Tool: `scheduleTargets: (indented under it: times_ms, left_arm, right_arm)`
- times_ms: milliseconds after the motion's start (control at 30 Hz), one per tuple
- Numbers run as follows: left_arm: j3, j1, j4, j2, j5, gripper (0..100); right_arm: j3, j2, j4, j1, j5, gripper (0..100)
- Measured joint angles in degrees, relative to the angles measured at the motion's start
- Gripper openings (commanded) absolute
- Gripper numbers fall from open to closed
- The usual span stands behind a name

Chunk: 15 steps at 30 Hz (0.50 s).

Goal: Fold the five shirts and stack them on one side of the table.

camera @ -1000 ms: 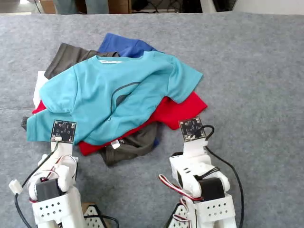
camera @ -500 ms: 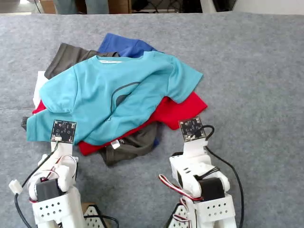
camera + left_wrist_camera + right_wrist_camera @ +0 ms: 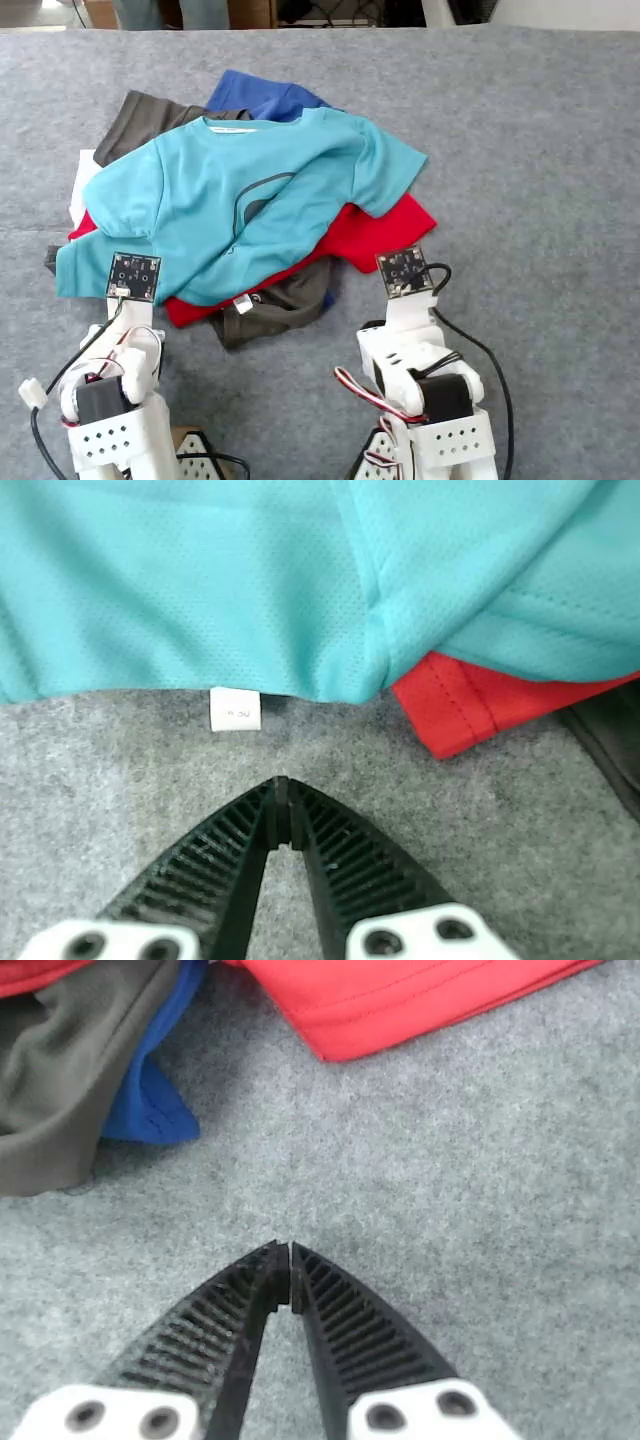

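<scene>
A loose pile of shirts lies left of the table's middle. A teal shirt point(image 3: 240, 205) is on top, over a red shirt point(image 3: 370, 235), a dark grey shirt point(image 3: 280, 305), a blue shirt point(image 3: 260, 95) and a white one point(image 3: 82, 180) at the pile's left edge. My left gripper point(image 3: 280, 810) is shut and empty over bare felt, just short of the teal shirt's hem point(image 3: 200, 630) and a white tag point(image 3: 235, 709). My right gripper point(image 3: 282, 1268) is shut and empty on the felt, near the red shirt point(image 3: 400, 1000), with blue point(image 3: 150, 1100) and grey point(image 3: 70, 1080) cloth beside it.
Grey felt point(image 3: 530, 180) covers the table, with wide room on the right half and along the far edge. Both arm bases point(image 3: 110, 420) point(image 3: 430, 400) stand at the near edge. A red corner point(image 3: 460, 710) pokes out under the teal hem.
</scene>
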Motion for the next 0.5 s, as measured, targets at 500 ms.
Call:
scheduleTargets:
  times_ms: [500]
  left_arm:
    - [-13.89,-2.46,-15.56,1.93,0.0,3]
  right_arm:
    - [0.0,0.0,0.0,0.0,0.0,1.5]
